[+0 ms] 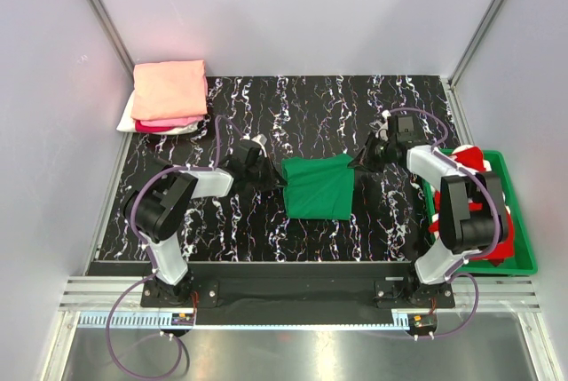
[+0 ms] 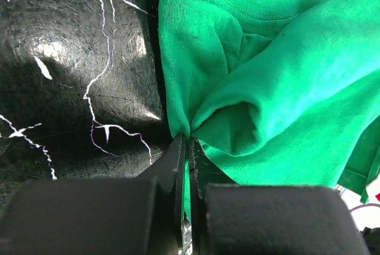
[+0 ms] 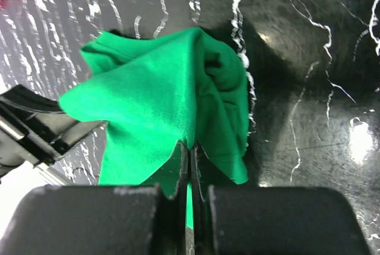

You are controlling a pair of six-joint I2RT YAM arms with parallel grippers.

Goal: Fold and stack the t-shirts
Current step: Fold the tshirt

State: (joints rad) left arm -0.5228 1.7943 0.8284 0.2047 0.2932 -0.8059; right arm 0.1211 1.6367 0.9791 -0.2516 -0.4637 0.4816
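Note:
A bright green t-shirt (image 1: 318, 187) lies partly folded mid-table. My left gripper (image 1: 273, 178) is shut on its left edge; the left wrist view shows green cloth (image 2: 273, 88) pinched between the closed fingers (image 2: 189, 148). My right gripper (image 1: 358, 162) is shut on the shirt's top right corner; the right wrist view shows the cloth (image 3: 160, 100) pinched the same way (image 3: 190, 148). Folded salmon-peach (image 1: 170, 88), hot pink (image 1: 169, 122) and white (image 1: 126, 119) shirts sit stacked at the back left. Red and white shirts (image 1: 475, 163) lie in the bin.
A rigid green plastic bin (image 1: 525, 248) stands at the right edge, beside the right arm. The black marbled table top (image 1: 266, 230) is walled by grey panels at back and sides. The left arm's links show in the right wrist view (image 3: 29, 130).

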